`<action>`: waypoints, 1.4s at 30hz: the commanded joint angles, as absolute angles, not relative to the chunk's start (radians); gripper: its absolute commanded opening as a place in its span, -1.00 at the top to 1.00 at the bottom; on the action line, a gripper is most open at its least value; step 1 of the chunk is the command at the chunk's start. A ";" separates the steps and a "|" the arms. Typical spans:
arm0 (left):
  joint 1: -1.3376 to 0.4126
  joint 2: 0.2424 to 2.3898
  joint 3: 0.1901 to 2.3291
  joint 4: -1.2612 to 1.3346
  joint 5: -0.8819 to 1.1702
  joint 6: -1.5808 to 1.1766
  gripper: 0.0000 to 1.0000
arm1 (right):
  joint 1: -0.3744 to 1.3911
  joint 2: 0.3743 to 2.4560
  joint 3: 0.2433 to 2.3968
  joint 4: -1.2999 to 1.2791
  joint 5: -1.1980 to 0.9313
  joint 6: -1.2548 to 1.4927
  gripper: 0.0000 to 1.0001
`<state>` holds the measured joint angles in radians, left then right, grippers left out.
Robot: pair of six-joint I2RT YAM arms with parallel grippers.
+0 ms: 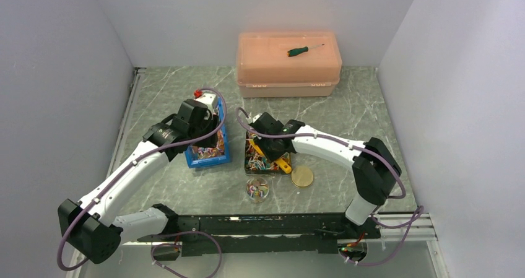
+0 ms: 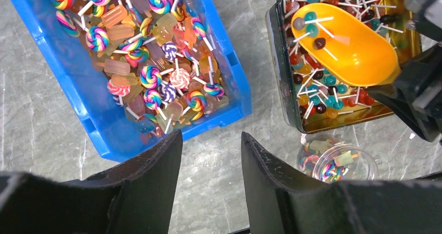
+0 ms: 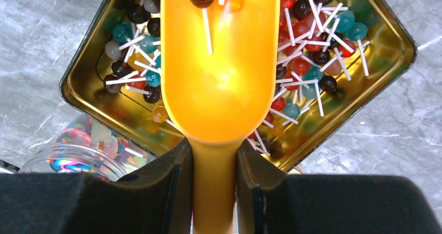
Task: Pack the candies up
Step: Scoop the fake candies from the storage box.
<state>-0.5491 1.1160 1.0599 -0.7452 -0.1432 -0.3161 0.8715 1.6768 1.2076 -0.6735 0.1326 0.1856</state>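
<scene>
Right claw [image 3: 213,153] sits right under its own camera. Its fingers are clamped on the handle of the orange scoop [image 3: 219,62] and grip nothing else. Left claw [image 2: 211,145] is part open and empty, hanging over the blue bin.

Big to small:
- peach box [image 1: 288,64] at the table's 12 o'clock, screwdriver [image 1: 304,49] on its lid
- blue bin [image 2: 68,103], heaped with swirl-lollipop candies [image 2: 151,77]
- gold tin [image 3: 388,62] at the bin's 3 o'clock, full of ball lollipops on white sticks
- clear jar [image 2: 336,163] just off the tin's 6 o'clock edge, some candies already inside
- gold disc [image 1: 302,176] at the jar's 3 o'clock, probably the lid

Key geometry, right wrist view: the scoop's long axis runs 12–6, with the mouth at 12 over the tin and the handle at 6. The jar lies at about 8 o'clock from the bowl, back by the handle end, so the mouth points away from it. Only a few candies are in the bowl.

My read: the right arm delivers, and must lift, back off and swing the mouth round to the jar. The jar is also near the left claw, at its 4 o'clock.
</scene>
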 commanded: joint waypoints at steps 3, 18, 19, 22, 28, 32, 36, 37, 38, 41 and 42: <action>-0.528 1.129 1.061 -0.716 -0.129 -0.312 -0.01 | 0.900 1.600 1.173 -0.640 0.192 0.185 1.00; -0.515 1.151 1.060 -0.718 -0.154 -0.313 0.01 | 0.977 1.418 1.035 -0.621 0.234 0.230 1.00; -0.515 1.152 1.060 -0.718 -0.157 -0.312 0.01 | 0.985 1.403 1.026 -0.622 0.241 0.236 1.00; -0.515 1.149 1.059 -0.717 -0.169 -0.314 0.01 | 1.012 1.356 1.009 -0.640 0.257 0.253 1.00; -0.515 1.143 1.056 -0.714 -0.190 -0.312 0.00 | 1.071 1.281 0.999 -0.691 0.292 0.285 1.00; -0.515 1.144 1.055 -0.715 -0.201 -0.313 0.01 | 1.116 1.236 0.988 -0.710 0.310 0.307 1.00; -0.515 1.145 1.056 -0.716 -0.212 -0.312 0.01 | 1.156 1.203 0.977 -0.728 0.323 0.332 1.00; -0.515 1.144 1.056 -0.716 -0.215 -0.312 0.01 | 1.167 1.198 0.975 -0.733 0.327 0.337 1.00; -0.515 1.144 1.056 -0.715 -0.217 -0.312 0.01 | 1.178 1.193 0.974 -0.739 0.330 0.345 1.00; -0.514 1.143 1.054 -0.715 -0.222 -0.312 0.01 | 1.216 1.184 0.978 -0.765 0.344 0.369 1.00; -0.514 1.143 1.054 -0.715 -0.224 -0.312 0.01 | 1.226 1.183 0.982 -0.778 0.348 0.380 1.00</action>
